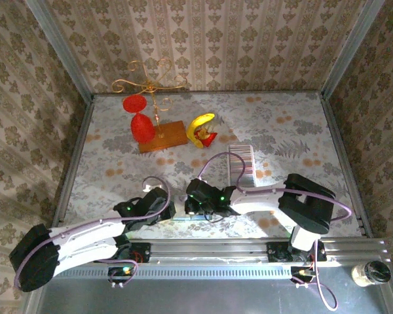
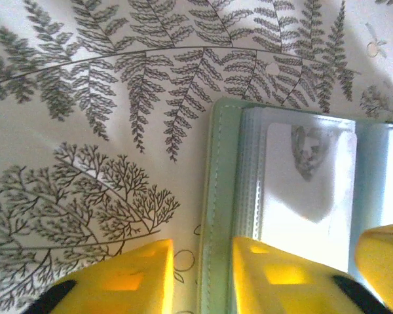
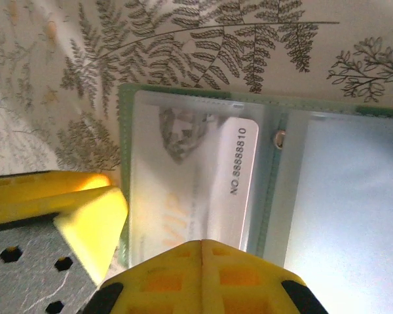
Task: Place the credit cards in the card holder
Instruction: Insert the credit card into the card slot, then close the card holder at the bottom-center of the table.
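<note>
Now right end effector (image 3: 202,255) is shut and empty above credit card (image 3: 206,176) in card holder (image 3: 125,137); left end effector (image 2: 202,258) straddles it, open.

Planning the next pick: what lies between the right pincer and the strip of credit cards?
In the top view, bare tablecloth lies between the right pincer and the credit cards, with a purple cable looping over it.

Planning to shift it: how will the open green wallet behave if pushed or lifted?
Probably floppy: the wallet lies open with thin clear sleeves stacked at its edge, so lifting one cover may fan them. Flat and seemingly light, it should slide on the tablecloth, not tip. The card in its glossy sleeve could slip out.
</note>
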Controlling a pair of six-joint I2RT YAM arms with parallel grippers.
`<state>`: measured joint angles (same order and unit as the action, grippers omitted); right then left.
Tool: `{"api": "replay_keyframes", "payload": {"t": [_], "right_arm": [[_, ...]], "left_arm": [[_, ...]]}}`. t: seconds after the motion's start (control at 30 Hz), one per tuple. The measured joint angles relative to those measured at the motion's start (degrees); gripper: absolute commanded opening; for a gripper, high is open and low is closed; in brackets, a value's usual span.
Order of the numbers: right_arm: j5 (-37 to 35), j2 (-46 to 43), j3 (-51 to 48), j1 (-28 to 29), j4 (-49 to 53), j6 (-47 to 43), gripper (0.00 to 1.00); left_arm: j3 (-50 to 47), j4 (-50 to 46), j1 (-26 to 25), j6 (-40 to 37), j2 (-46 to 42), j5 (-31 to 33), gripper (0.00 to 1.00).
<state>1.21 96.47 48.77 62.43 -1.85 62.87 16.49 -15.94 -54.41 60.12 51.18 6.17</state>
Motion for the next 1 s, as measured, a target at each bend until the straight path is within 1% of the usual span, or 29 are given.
{"api": "replay_keyframes", "payload": {"t": [0.07, 0.13, 0.17, 0.2, 0.3, 0.37, 0.47, 0.53, 0.6, 0.77, 0.93, 1.0], "right_arm": [[-1.29, -3.17, -0.46, 0.00, 2.05, -0.44, 0.00], [-2.97, -6.14, -0.76, 0.04, 4.42, -1.25, 0.00], [-3.82, -7.15, -0.79, 0.04, 5.62, -1.57, 0.02], [-4.66, -8.00, -0.85, 0.04, 6.91, -1.90, 0.05], [-7.78, -9.38, -0.87, 0.04, 11.43, -3.58, 0.23], [-9.92, -10.03, -1.05, 0.04, 14.34, -4.92, 0.32], [-12.52, -10.75, -1.05, 0.04, 18.01, -6.69, 0.38], [-14.10, -10.71, -0.46, 0.09, 20.90, -7.67, 0.40], [-15.47, -10.56, 0.46, 0.09, 23.39, -8.39, 0.45], [-17.49, -8.70, 2.62, 0.09, 26.91, -9.31, 0.45], [-17.53, -6.10, 3.02, 0.09, 27.26, -10.03, 0.45], [-17.53, -5.05, 3.28, 0.09, 27.50, -10.23, 0.43]], "left_arm": [[-0.11, -0.94, 0.00, 0.22, -2.47, 0.31, 0.42], [-0.37, -1.66, 0.00, 0.39, -4.74, 0.33, 0.47], [-0.52, -1.84, 0.00, 0.50, -5.44, 0.31, 0.49], [-0.76, -1.86, 0.00, 0.57, -6.03, 0.26, 0.51], [-1.27, -1.73, 0.00, 0.61, -6.69, -0.46, 0.56], [-1.53, -1.53, 0.00, 0.55, -6.67, -1.22, 0.58], [-1.62, -0.98, 0.00, 0.50, -6.49, -2.14, 0.59], [-1.64, -0.31, 0.00, 0.48, -5.88, -2.73, 0.59], [-1.70, 0.50, 0.00, 0.50, -5.03, -3.30, 0.59], [-1.77, 2.32, -0.02, 0.31, -2.10, -4.02, 0.58], [-1.22, 2.60, 0.00, 0.02, -0.02, -3.93, 0.55], [-0.96, 2.51, 0.00, -0.13, 0.59, -3.82, 0.54]]}}
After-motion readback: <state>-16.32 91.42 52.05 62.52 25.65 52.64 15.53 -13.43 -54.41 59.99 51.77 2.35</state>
